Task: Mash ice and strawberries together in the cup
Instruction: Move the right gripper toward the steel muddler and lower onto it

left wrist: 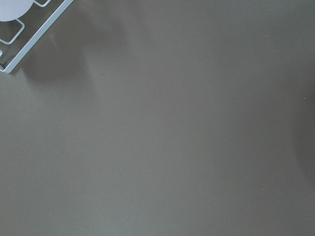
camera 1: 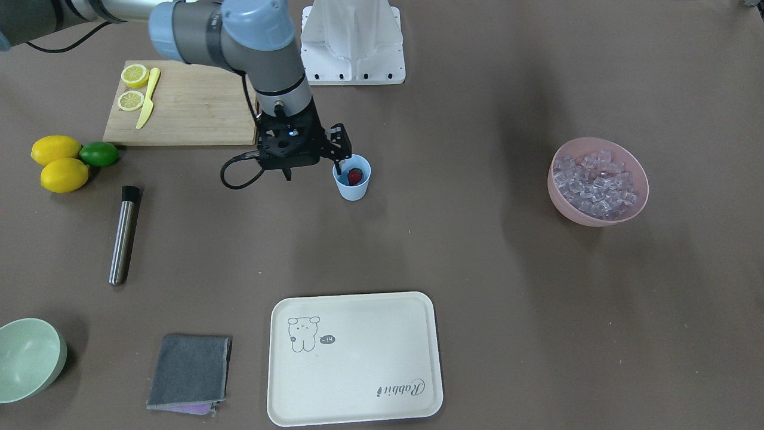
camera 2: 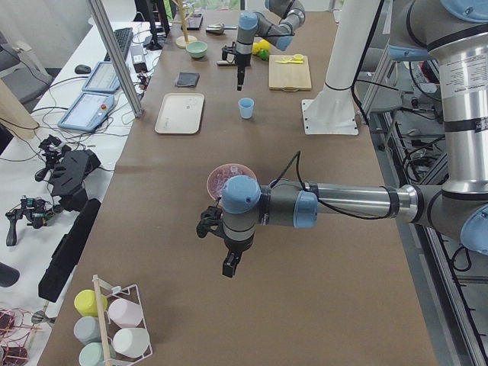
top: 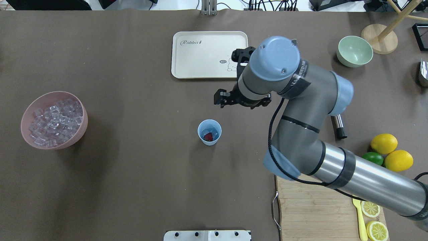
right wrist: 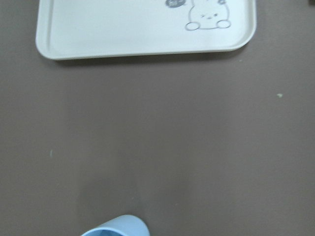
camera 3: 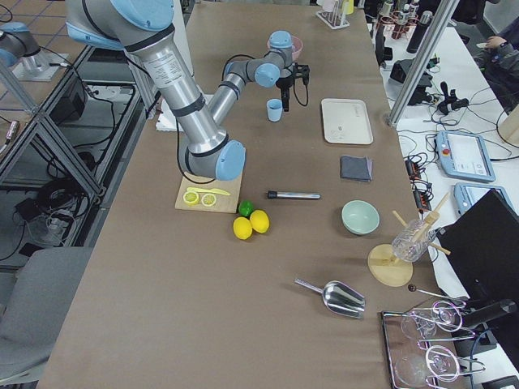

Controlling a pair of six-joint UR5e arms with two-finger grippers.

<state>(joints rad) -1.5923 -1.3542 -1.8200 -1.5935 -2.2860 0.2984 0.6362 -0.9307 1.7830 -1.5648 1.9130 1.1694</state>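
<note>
Fingers hang near the cup holding a strawberry; pink bowl holds ice.

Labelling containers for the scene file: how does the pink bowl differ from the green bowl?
The pink bowl is heaped with clear ice cubes; the green bowl looks empty. The pink bowl sits on the robot's left side of the table; the green bowl sits far right, past the tray. Both are round, plain and upright.
</note>
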